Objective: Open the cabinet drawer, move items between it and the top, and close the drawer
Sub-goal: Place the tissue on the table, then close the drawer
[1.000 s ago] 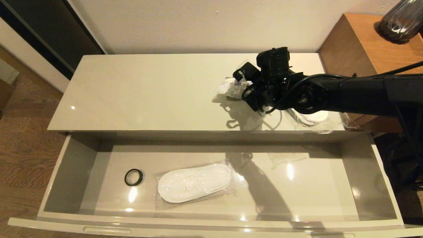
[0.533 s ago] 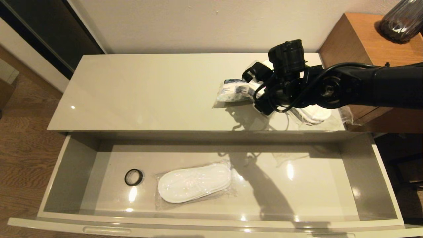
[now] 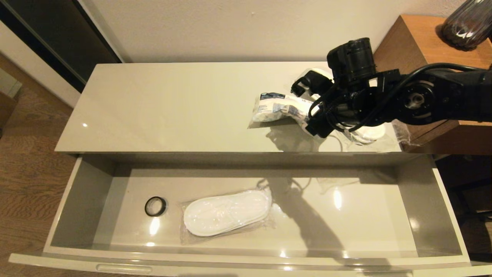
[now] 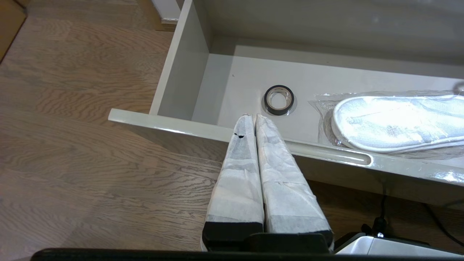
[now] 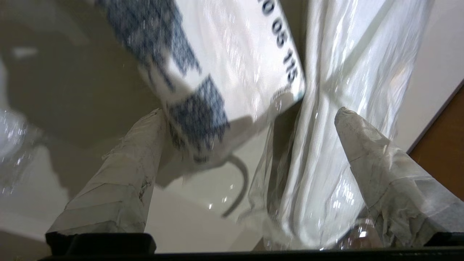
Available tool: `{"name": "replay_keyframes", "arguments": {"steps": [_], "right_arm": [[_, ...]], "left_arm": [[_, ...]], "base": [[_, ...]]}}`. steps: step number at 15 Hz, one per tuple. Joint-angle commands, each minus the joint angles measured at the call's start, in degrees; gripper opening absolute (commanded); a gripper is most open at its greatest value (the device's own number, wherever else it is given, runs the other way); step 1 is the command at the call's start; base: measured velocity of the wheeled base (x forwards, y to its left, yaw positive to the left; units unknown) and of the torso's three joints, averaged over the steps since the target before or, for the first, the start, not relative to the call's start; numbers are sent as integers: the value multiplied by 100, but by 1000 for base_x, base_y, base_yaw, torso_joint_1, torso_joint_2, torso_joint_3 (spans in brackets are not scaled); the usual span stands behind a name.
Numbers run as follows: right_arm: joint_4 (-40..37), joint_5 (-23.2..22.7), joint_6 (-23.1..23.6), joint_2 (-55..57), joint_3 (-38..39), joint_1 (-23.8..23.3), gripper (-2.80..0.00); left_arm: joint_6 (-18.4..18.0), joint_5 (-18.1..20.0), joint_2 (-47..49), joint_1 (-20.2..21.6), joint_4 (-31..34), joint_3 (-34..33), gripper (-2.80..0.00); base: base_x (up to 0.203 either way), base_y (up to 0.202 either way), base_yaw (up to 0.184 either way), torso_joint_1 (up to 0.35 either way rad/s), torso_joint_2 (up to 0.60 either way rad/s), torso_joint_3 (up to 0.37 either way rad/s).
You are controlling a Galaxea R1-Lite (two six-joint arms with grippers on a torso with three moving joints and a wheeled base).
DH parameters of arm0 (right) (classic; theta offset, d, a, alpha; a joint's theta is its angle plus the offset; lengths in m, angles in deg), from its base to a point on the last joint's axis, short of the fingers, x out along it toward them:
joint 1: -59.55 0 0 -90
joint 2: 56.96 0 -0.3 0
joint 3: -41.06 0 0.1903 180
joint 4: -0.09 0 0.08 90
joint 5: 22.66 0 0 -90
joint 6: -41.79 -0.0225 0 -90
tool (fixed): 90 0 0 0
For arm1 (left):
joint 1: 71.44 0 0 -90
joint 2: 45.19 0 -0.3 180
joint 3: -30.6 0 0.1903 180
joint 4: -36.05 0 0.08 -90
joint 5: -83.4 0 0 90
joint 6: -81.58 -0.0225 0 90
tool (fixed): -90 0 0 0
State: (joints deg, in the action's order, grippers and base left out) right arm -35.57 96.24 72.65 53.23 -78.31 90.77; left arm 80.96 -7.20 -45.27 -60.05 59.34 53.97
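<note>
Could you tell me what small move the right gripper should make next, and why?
Probably lift clear of the top. The right gripper is open, its fingers straddling the end of the white packet and the bagged slippers beside it, both lying on the panel and neither one clamped. The left gripper hangs shut outside the open drawer.

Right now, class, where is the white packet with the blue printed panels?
In the head view, the packet lies on the cabinet top, toward its right end, just left of the open right gripper, with bagged slippers beyond it.
</note>
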Motion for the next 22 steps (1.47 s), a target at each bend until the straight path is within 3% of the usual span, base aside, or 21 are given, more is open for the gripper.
{"name": "replay_keyframes", "arguments": {"steps": [1,5,6,8,11,18,20,22], "right_arm": [[-64,21,-65,-447,467,34,0],[-98,104,-174,-1037,1239,42,0],[-98,201,-177,-1104,1268,36,-280],[-106,323,-218,-1158,1286,29,-280],[-441,777,-770,-1259,1278,1,-280],[-4406,819,-3898,-2423,1240,242,-280],[-5197,517,-4706,-2768,1416,259,-280],[-5426,251,-5266,-3008,1946,261,-280]], "left_arm": [[1,-2,-222,3,-1,-9,-280],[1,-2,-222,3,-1,-18,-280],[1,-2,-222,3,-1,-13,-280],[1,-2,-222,3,-1,-18,-280],[1,-2,-222,3,-1,-15,-280],[1,-5,-222,3,-1,-12,-280],[1,-2,-222,3,-1,-18,-280],[1,-2,-222,3,-1,-18,-280]], "base": [[0,0,0,0,0,0],[0,0,0,0,0,0],[0,0,0,0,0,0],[0,0,0,0,0,0],[0,0,0,0,0,0],[0,0,0,0,0,0],[0,0,0,0,0,0],[0,0,0,0,0,0]]}}
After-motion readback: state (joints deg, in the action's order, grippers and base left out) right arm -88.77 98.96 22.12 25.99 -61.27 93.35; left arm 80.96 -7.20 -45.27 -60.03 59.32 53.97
